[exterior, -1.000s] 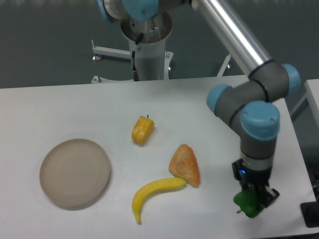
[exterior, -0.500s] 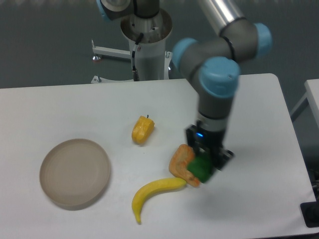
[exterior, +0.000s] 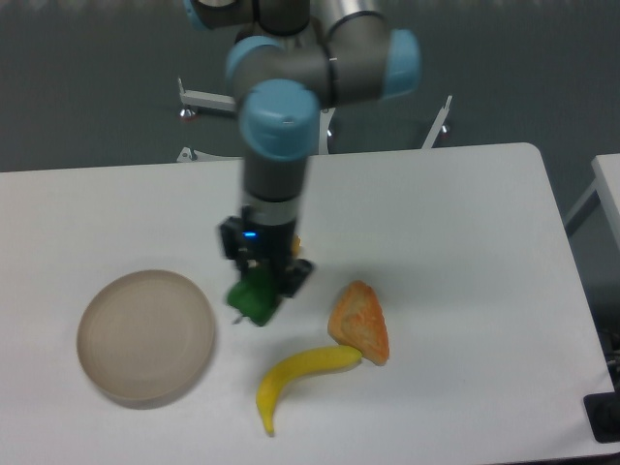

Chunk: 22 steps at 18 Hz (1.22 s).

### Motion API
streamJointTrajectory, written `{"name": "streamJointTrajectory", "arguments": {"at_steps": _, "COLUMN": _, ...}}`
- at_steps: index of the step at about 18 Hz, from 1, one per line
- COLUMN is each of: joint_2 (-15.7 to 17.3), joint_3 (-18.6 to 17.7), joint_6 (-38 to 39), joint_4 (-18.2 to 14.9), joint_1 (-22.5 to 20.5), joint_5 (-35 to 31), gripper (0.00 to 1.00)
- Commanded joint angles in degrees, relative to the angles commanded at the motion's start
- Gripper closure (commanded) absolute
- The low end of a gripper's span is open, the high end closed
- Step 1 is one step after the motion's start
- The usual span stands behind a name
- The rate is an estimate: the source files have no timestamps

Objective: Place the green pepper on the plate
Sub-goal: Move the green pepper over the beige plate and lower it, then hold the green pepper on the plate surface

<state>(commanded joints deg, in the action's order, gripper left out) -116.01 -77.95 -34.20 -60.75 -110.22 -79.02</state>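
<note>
My gripper [exterior: 258, 291] hangs above the table's middle, shut on the green pepper [exterior: 252, 299], a small glossy green lump that pokes out below the fingers. The beige plate [exterior: 145, 335] lies on the table at the left, with nothing on it. The pepper is just right of the plate's right rim and looks lifted off the table. The arm's wrist hides the pepper's top.
A yellow banana [exterior: 295, 374] lies at the front centre, touching an orange bread-like wedge [exterior: 360, 322] to its right. The yellow-orange pepper is almost wholly hidden behind the gripper. The table's right edge runs down at the far right.
The arm has swept left across the table with the green pepper, from the front right corner past the orange wedge to just beside the plate.
</note>
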Motion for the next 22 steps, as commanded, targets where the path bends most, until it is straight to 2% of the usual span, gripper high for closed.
{"name": "streamJointTrajectory", "arguments": {"at_steps": 4, "joint_2": -2.7, "joint_3": -1.8, "joint_6": 0.7, "joint_4": 4.8, "joint_1": 3.3, "joint_5": 0.0, "gripper": 0.67}}
{"name": "streamJointTrajectory", "arguments": {"at_steps": 9, "joint_2": -4.5, "joint_3": -4.7, "joint_6": 0.8, "joint_4": 10.5, "joint_1": 5.4, "joint_5": 1.1, "gripper": 0.67}}
{"name": "streamJointTrajectory", "arguments": {"at_steps": 22, "joint_2": -7.2, "joint_3": -5.3, "joint_6": 1.0, "joint_4": 10.9, "joint_1": 6.0, "joint_5": 3.7, "gripper": 0.67}}
